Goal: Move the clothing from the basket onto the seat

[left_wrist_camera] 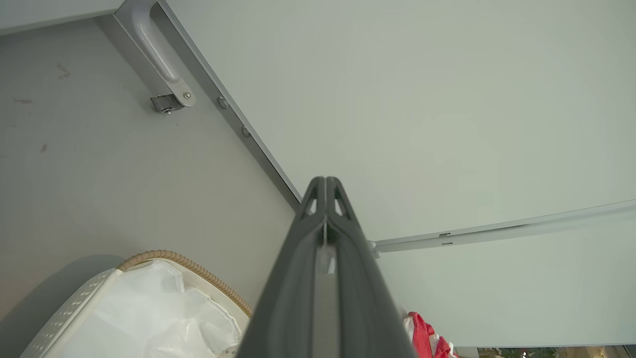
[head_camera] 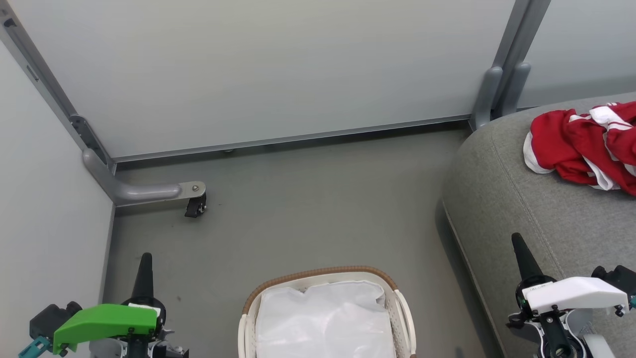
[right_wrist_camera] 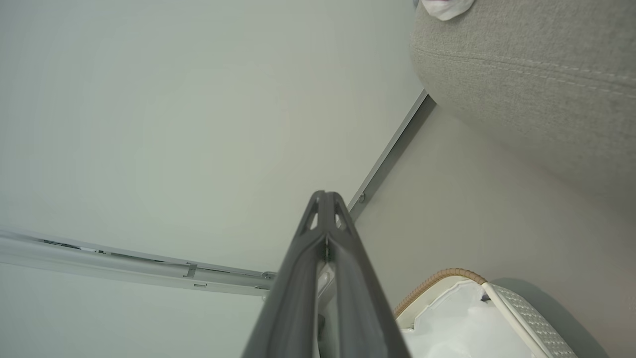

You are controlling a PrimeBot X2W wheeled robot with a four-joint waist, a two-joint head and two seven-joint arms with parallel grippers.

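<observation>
Fingers (left_wrist_camera: 298, 278) of the left gripper (head_camera: 145, 258) press flat together with nothing between them. The right gripper (head_camera: 517, 238) is closed the same way and is empty. Both point up the head view. The left is low at the left over the floor (head_camera: 308, 209), and the right is low at the right, seen against the seat's (head_camera: 521, 199) front edge.

Clothing (head_camera: 581, 144) lies bunched on the seat, well apart from both grippers, with its right side cut off by the frame. The basket (head_camera: 318, 274) sits on the floor between the grippers and holds its white liner (head_camera: 325, 318); its near half is cut off.

At its bottom edge, the left wrist view catches a sliver of red clothing beyond the fingers. The right wrist view shows the seat's stitched seam up close. It also shows a scrap of white fabric at the top edge, too cropped to identify.
</observation>
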